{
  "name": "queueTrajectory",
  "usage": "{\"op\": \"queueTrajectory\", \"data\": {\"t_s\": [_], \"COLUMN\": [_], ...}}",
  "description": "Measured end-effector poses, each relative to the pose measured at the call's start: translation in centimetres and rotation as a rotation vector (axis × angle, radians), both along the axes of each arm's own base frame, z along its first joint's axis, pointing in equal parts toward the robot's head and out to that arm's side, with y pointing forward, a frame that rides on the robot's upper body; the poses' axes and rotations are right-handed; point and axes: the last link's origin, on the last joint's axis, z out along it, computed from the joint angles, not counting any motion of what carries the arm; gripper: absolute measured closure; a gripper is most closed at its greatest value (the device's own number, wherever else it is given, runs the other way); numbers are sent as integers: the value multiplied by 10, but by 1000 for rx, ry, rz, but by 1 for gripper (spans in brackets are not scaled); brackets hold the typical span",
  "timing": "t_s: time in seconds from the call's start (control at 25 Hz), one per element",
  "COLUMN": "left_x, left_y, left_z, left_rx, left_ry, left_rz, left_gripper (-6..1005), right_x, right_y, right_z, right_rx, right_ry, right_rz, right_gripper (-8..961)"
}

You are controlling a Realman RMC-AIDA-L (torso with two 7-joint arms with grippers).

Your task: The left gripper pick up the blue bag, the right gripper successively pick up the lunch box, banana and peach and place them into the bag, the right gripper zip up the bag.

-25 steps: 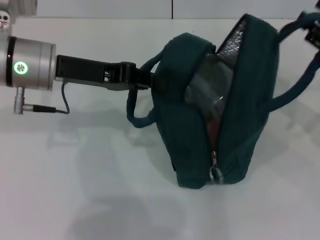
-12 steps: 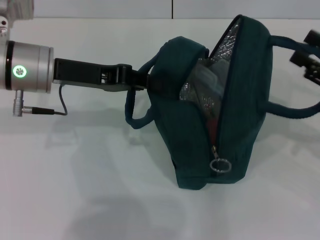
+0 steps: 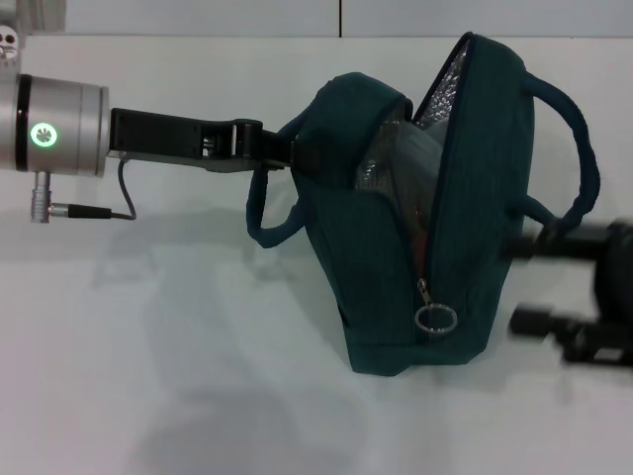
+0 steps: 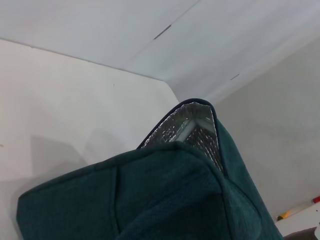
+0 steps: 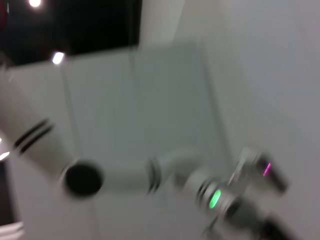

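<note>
Blue bag (image 3: 465,198) shows no writing.

This looks like a robot test room, a kind of lab. The tabletop (image 3: 178,376) is plain and white. The walls (image 4: 240,35) are plain white panels with thin seams between them. A white robot arm (image 5: 125,175) with a green light stands in the room.
</note>
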Motion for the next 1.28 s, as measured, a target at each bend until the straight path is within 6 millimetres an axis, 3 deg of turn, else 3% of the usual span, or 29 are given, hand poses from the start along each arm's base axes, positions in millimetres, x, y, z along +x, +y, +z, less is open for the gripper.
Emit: {"op": "queueTrajectory", "data": {"t_s": [0.16, 0.44, 0.8, 1.28], "left_x": [1, 1, 1, 2], "left_y": [0, 0, -1, -1], "left_z": [0, -1, -1, -2], "left_rx": [0, -1, -1, -2], "left_ry": [0, -4, -8, -10], "left_rz": [-1, -1, 1, -1], "left_gripper": [933, 932, 931, 930], "right_x": [13, 24, 19, 0], "right_y": [5, 15, 26, 37], "right_z": [-29, -45, -52, -77], "right_rx": [-173, -193, -183, -242], "right_ry": [-184, -299, -322, -350], "right_rz": [-75, -160, -169, -132], "right_gripper": [332, 334, 338, 344]}}
